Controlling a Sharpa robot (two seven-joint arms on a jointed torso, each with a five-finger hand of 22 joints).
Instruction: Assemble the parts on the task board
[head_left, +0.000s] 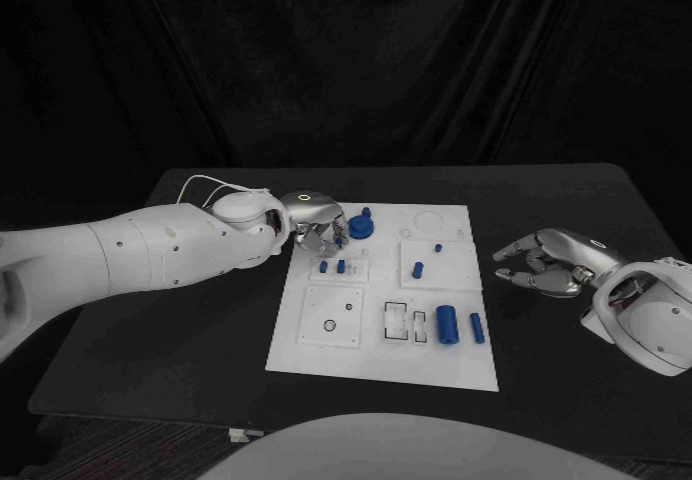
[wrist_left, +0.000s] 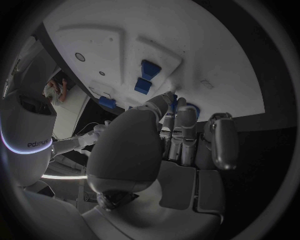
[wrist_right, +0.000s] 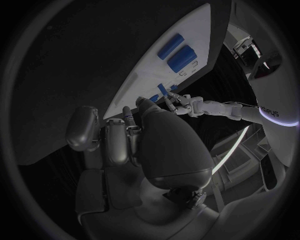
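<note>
The round blue part (head_left: 359, 224) stands at the far-left corner of the task board (head_left: 433, 360). The left hand (head_left: 315, 222) has its fingers curled down just beside it, likely to place a small blue part; whether they actually grip it I cannot tell. Off the board's right edge, the right hand (head_left: 552, 262) hovers half-curled above the counter (head_left: 202, 340), holding nothing, apparently waiting

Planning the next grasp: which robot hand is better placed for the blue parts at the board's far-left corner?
Left. The left robot hand is already over the task board, fingers at the round blue part. The right robot hand hovers curled above the black table, off the board's right edge.
</note>
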